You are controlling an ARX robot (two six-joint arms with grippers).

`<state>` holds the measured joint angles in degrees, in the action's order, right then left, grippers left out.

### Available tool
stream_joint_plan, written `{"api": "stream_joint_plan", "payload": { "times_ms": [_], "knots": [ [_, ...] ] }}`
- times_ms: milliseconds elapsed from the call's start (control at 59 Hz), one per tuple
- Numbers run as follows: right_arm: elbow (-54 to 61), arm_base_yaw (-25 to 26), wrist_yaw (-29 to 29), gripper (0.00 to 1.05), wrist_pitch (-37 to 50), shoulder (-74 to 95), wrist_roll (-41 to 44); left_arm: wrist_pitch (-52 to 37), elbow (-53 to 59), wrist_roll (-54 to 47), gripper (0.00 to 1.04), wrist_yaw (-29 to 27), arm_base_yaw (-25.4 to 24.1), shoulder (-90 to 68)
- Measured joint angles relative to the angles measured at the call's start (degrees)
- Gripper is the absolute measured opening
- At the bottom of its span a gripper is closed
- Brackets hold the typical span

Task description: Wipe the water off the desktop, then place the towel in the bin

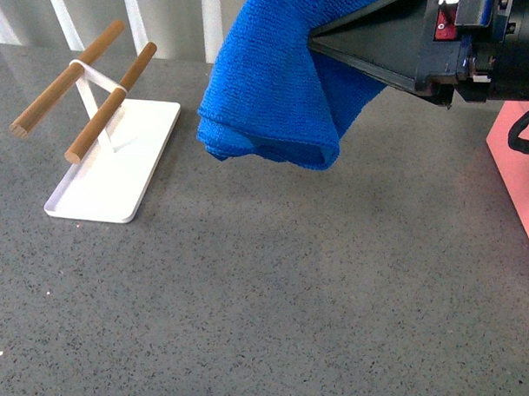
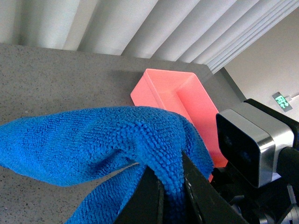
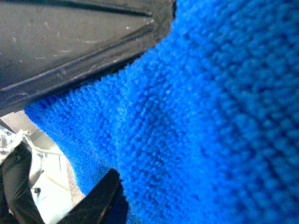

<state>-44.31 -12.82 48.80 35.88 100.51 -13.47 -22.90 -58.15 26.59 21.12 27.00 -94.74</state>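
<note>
While held above speckled dark grey desktop (image 1: 287,294), thick bright blue terry towel (image 1: 269,76) clamped by left gripper (image 2: 166,179) and right gripper (image 1: 326,45), salmon-pink plastic bin (image 2: 201,107) nearby.

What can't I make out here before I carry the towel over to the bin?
- Bin: the front view cuts it off at the right edge; in the left wrist view the towel and a camera block cover its near end.
- Desktop behind the towel: hidden in the front view, so leftover water there is unknown.
- Right wrist view: the towel fills it, blurred; little else shows.
</note>
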Motion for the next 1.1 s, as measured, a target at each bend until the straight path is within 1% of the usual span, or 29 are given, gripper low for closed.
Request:
{"api": "stream_joint_plan", "payload": {
  "times_ms": [68,119,136,170,221,271,390,441,475,543,628,645,662,679,696,712,729,746,763,780,797,814,848,882,967,1035,1103],
  "knots": [
    [0.17,0.15,-0.04,0.29,-0.02,0.0,0.0,0.0,0.0,0.02,0.06,0.0,0.0,0.0],
    [0.31,0.26,-0.07,0.22,-0.15,0.0,0.04,0.0,0.0,0.0,0.15,0.02,0.0,0.0],
    [0.39,0.31,-0.09,0.18,-0.15,0.0,0.09,0.0,0.0,0.0,0.17,0.02,0.0,0.0],
    [0.5,0.33,-0.15,0.15,-0.15,0.0,0.11,0.0,0.0,0.0,0.23,0.02,0.02,0.0],
    [0.7,0.42,-0.22,0.07,-0.17,0.0,0.13,0.0,0.0,0.0,0.3,0.02,0.0,0.0],
    [0.74,0.46,-0.28,0.04,-0.44,0.0,0.2,0.0,0.0,0.0,0.37,0.02,0.02,0.0],
    [0.76,0.52,-0.72,0.04,-1.09,-0.02,0.37,0.0,0.0,0.0,0.53,0.04,0.0,0.0],
    [0.76,0.52,-0.77,0.04,-1.27,-0.02,0.39,0.0,0.0,0.0,0.62,0.04,0.0,0.0],
    [0.76,0.55,-0.81,0.04,-1.44,-0.04,0.46,0.0,0.0,0.0,0.66,0.04,0.0,0.0],
    [0.76,0.59,-1.18,0.04,-1.77,-0.13,0.59,0.0,0.0,0.0,0.82,0.04,0.02,0.0],
    [0.76,0.68,-1.44,0.04,-2.16,-0.17,0.59,-0.11,0.02,-0.07,0.93,-0.55,0.07,0.0],
    [0.76,0.68,-1.51,0.04,-2.19,-0.17,0.61,-2.56,0.87,-2.69,0.92,-5.77,0.83,-0.02],
    [0.76,0.68,-1.57,0.04,-2.25,-0.2,0.61,-3.39,1.16,-2.69,0.91,-7.32,0.98,-0.02],
    [0.76,0.68,-1.57,0.04,-2.29,-0.22,0.63,-7.85,2.86,-5.95,0.86,-14.69,1.38,0.2],
    [0.74,0.68,-1.6,0.04,-2.45,-0.24,0.68,-9.62,3.67,-6.58,0.84,-17.7,1.42,0.33],
    [0.74,0.68,-1.62,0.04,-2.51,-0.26,0.68,-12.2,5.03,-9.11,0.82,-22.1,1.53,0.57],
    [0.74,0.68,-1.64,0.04,-2.64,-0.31,0.7,-13.81,6.03,-9.79,0.8,-24.92,1.53,0.83],
    [0.74,0.68,-1.64,0.04,-2.71,-0.33,0.7,-16.59,8.07,-12.22,0.76,-29.75,1.46,1.6],
    [0.74,0.68,-1.6,0.04,-2.78,-0.33,0.76,-17.81,9.14,-14.01,0.74,-31.91,1.36,1.99],
    [0.74,0.68,-1.6,0.04,-2.82,-0.33,0.79,-20.0,11.3,-15.61,0.71,-35.74,0.96,3.02],
    [0.74,0.68,-1.6,0.04,-2.89,-0.31,0.79,-20.9,12.35,-17.05,0.69,-37.48,0.72,3.56],
    [0.74,0.72,-1.64,0.04,-2.93,-0.33,0.79,-22.4,14.38,-18.64,0.66,-40.48,0.15,4.72],
    [0.74,0.83,-1.77,0.04,-3.02,-0.33,0.83,-24.09,17.25,-20.46,0.6,-43.21,-0.92,6.6],
    [0.74,1.03,-1.79,0.04,-3.17,-0.35,0.92,-25.18,19.91,-21.57,0.55,-43.76,-2.14,8.66],
    [0.74,1.36,-2.01,0.04,-3.43,-0.44,1.25,-26.8,25.31,-23.71,0.42,-42.95,-4.92,13.05],
    [0.74,1.36,-1.97,0.04,-3.58,-0.46,1.46,-27.74,30.38,-24.72,0.29,-40.92,-7.41,16.7],
    [0.74,1.16,-1.81,0.04,-3.76,-0.5,1.66,-28.04,33.7,-25.14,0.19,-39.32,-8.81,19.02]
  ]
}}
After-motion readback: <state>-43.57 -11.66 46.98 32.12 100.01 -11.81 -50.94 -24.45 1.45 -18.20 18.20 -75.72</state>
